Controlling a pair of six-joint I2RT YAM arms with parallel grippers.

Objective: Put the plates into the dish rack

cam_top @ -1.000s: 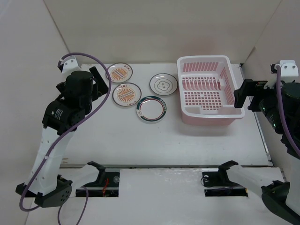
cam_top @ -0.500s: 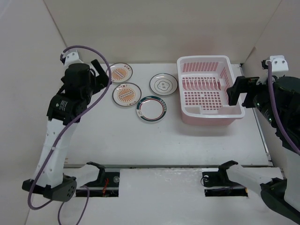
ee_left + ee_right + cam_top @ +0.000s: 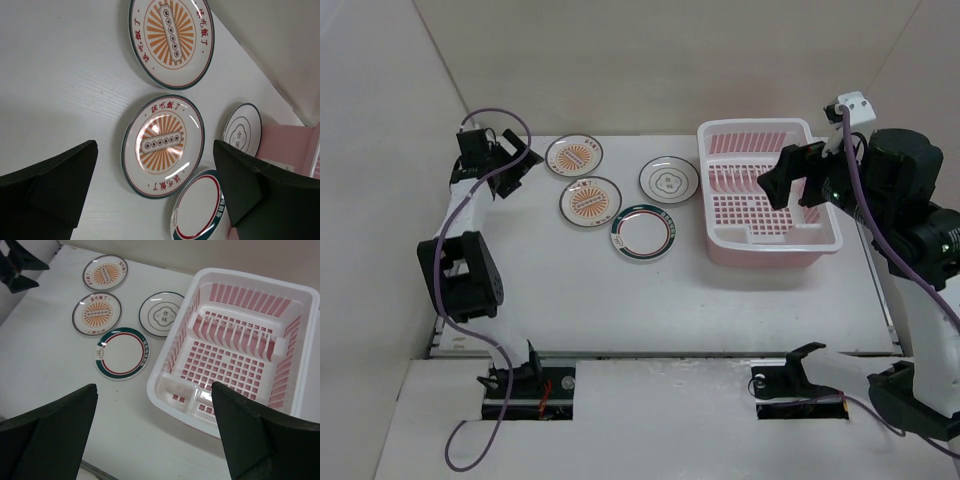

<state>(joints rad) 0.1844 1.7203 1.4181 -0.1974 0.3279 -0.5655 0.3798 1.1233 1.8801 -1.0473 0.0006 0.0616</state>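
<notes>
Top view: four plates [image 3: 590,199] are lying flat toward the counter's [image 3: 570,300] far-left corner. The dish rack [image 3: 770,243] is sitting bare at the far-right corner. The left hand [image 3: 523,172] is hanging released beside the plates, and the right hand [image 3: 778,172] is hovering released over the rack.

Left wrist: the near sunburst plate [image 3: 163,145] and the green-rimmed plate [image 3: 197,205] are lying almost rim to rim. I'm expecting a pinch on one thin edge to go slipping or shoving the neighbour. Red Chinese characters are ringing both sunbursts.

Right wrist: the flower plate [image 3: 162,314] is apparently reading "食味". The green rim's text is too small to read.

A robotics lab booth: a white table [image 3: 720,300] boxed in by plain beige panels [image 3: 650,60].
</notes>
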